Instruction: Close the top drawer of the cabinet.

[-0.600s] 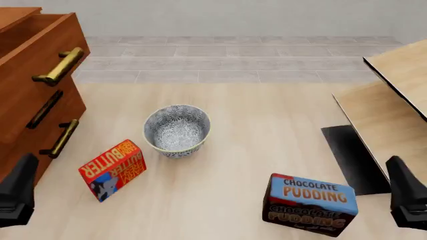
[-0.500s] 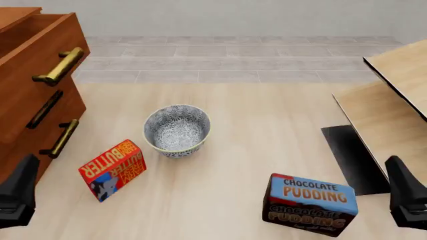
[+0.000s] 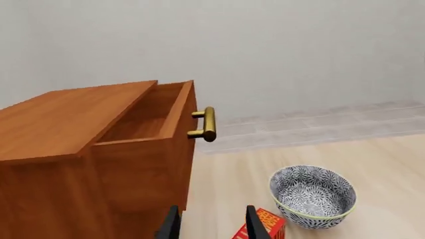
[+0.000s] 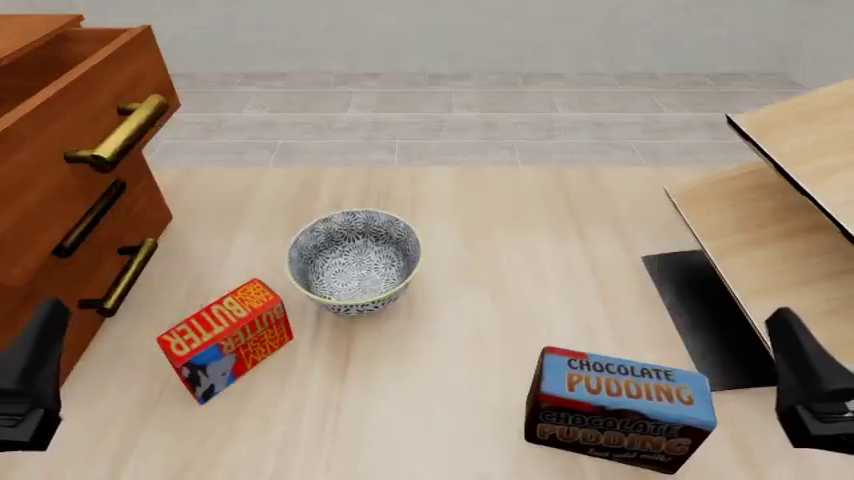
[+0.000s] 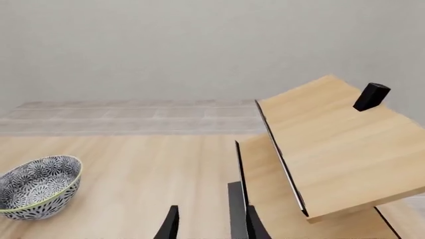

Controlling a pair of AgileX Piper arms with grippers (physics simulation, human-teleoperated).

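Note:
The cabinet stands at the table's left, reddish-brown with brass bar handles. Its top drawer is pulled out, open inside, with its handle facing the table. In the left wrist view the top drawer juts out of the cabinet and its handle shows end-on. My left gripper is low at the near left, beside the cabinet's bottom, open and empty. Over at the near right, my right gripper is open too, nothing in it.
A patterned bowl sits mid-table. A red butter box lies near it on the left, and a chocolate pudding box is at the near right. Pale wood panels rise at the right edge, with a small black block on top.
Both grippers have shifted very slightly at the near edge. The drawer and the objects on the table have not moved.

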